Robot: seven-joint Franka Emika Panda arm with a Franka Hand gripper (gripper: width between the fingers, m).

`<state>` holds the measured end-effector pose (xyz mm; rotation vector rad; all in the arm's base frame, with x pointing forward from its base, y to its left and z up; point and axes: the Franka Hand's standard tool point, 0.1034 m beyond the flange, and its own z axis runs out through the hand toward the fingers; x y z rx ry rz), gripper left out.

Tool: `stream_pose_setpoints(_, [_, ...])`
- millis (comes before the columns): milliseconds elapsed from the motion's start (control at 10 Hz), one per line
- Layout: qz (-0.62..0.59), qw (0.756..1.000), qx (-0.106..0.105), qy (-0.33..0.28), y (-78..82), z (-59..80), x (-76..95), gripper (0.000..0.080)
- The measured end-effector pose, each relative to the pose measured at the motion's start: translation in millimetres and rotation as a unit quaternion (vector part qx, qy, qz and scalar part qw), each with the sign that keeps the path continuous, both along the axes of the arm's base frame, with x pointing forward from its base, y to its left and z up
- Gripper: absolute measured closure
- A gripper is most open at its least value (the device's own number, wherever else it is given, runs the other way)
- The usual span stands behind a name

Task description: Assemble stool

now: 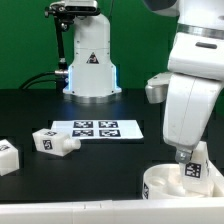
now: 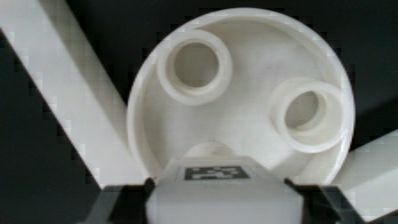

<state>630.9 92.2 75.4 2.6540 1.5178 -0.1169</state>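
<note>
The round white seat [image 1: 160,186] lies at the exterior view's front right, hollow side up. In the wrist view the seat [image 2: 240,45] shows two round sockets. My gripper [image 1: 189,160] stands right over the seat and is shut on a white block leg [image 1: 194,172] with a marker tag, held upright at the seat's rim. In the wrist view the gripper [image 2: 222,200] has dark fingers [image 2: 134,197] on both sides of the leg [image 2: 222,190]. A loose leg [image 1: 55,140] lies left of centre. Another leg [image 1: 6,156] lies at the left edge.
The marker board [image 1: 97,129] lies flat mid-table. A white stand with a lit base [image 1: 90,62] rises at the back. Another white part [image 1: 155,89] shows behind my arm. A long white rail [image 2: 68,95] runs beside the seat in the wrist view.
</note>
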Motion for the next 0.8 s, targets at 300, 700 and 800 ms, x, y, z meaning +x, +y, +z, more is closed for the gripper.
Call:
stream_pose_setpoints(300, [-0.098, 0.995, 0.001, -0.005, 1.2, -0.2, -2.0, 0.0466])
stream_pose_setpoints(700, [-0.428, 0.901, 0.065, 0.028, -2.2, -0.5, -3.6, 0.0466])
stream_pose_setpoints(800, [-0.457, 0.887, 0.059, 0.024, 1.8, -0.9, -4.0, 0.0466])
